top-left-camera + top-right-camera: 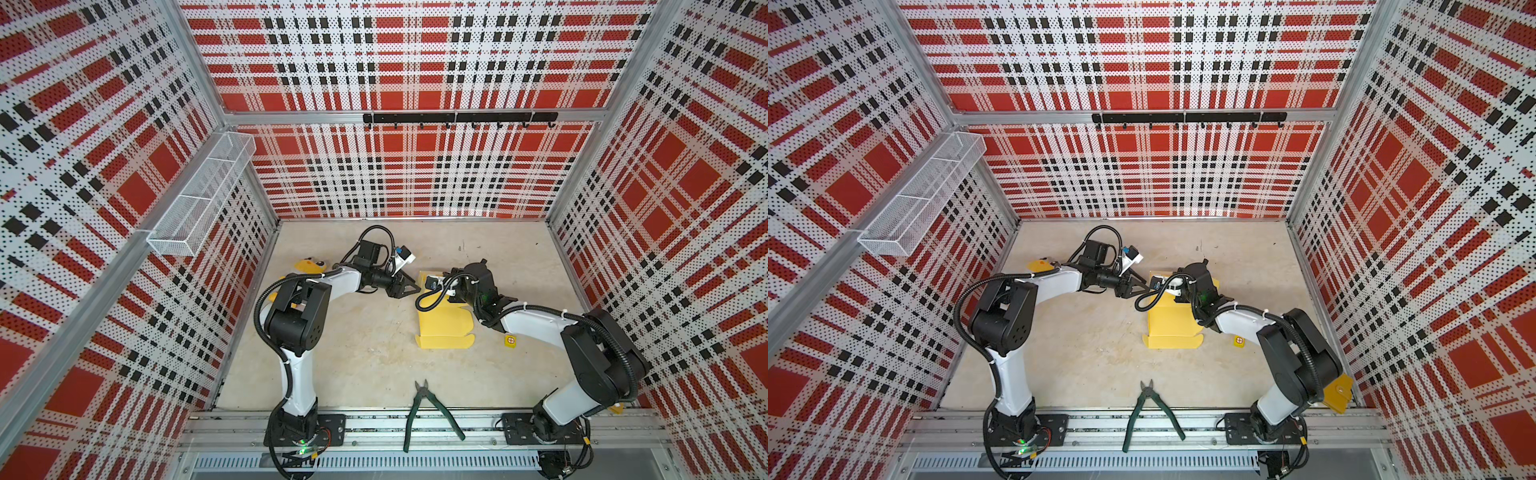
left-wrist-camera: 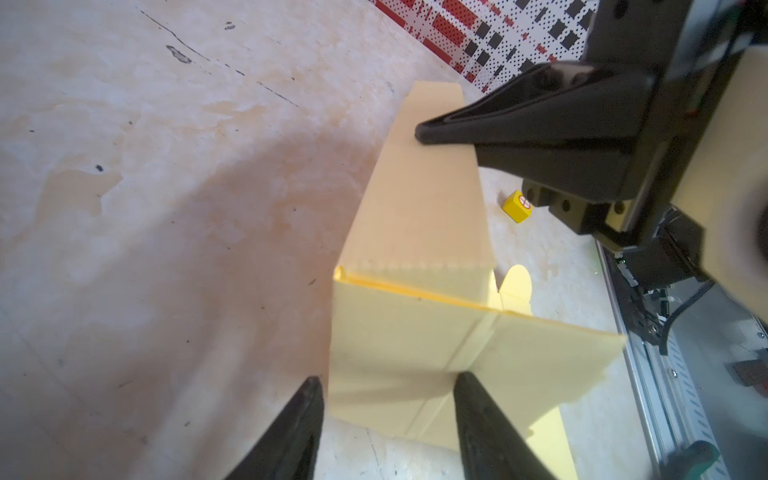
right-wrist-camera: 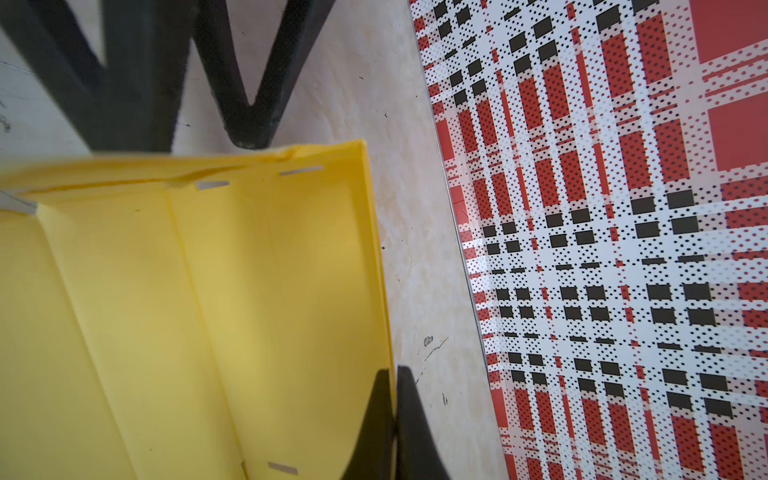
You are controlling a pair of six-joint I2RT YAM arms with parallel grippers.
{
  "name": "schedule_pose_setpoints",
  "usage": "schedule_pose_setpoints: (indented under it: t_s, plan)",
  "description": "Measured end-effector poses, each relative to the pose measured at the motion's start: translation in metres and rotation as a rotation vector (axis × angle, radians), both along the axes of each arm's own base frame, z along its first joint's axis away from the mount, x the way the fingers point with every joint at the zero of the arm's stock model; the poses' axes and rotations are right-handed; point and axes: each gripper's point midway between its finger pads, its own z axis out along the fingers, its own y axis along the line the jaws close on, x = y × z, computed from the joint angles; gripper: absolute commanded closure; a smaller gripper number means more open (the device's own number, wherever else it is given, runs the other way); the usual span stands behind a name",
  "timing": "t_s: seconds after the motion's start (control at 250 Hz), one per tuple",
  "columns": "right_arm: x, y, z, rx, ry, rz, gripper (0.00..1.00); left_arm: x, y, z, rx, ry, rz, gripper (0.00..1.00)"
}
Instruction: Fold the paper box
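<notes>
Pinched shut, the right claw (image 3: 392,386) grips the top edge of one raised wall of the box (image 3: 232,291), with the thin card caught between its two fingers. The left wrist view shows the right claw (image 2: 424,135) biting that same wall.

The left claw (image 2: 386,378) stands about half open and holds nothing. Its fingertips (image 3: 249,139) sit on the outer side of the box's end wall, one of them right at the wall's crumpled top edge.

In both top views the box (image 1: 444,324) (image 1: 1173,324) lies right of the middle of the bench (image 1: 365,365), with its far part hidden under the right arm. Its long axis runs from the front edge towards the back. The near end, a flat flap with rounded tabs, points at the front edge. The open side faces up, showing a bright yellow floor crossed by creases, with small slots (image 3: 301,170) along the end wall. The card is plain.

A mesh basket (image 1: 199,195) with three compartments hangs on the left wall, and the plaid shows through it.

A small yellow cube (image 1: 510,340) (image 2: 518,205) sits near the box's front right corner, apart from it. Its top face bears a red cross in a circle.

Green-handled cutters (image 1: 428,411) lie across the front edge, nose towards the back. A mustard pouch (image 1: 1337,392) sits at the front right corner.
</notes>
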Motion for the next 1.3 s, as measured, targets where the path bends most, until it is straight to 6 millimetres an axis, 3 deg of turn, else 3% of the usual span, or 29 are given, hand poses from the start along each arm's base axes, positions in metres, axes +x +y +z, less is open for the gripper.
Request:
schedule_pose_setpoints:
  t_s: [0.52,1.3]
  plan:
    - [0.004,-0.006,0.003,-0.007,-0.017,-0.038,1.0,0.008,-0.007,0.015,-0.098,0.15,0.101,0.46]
    - [0.005,0.002,0.003,0.041,0.087,0.009,1.0,0.008,-0.004,0.019,-0.135,0.192,0.11,0.43]
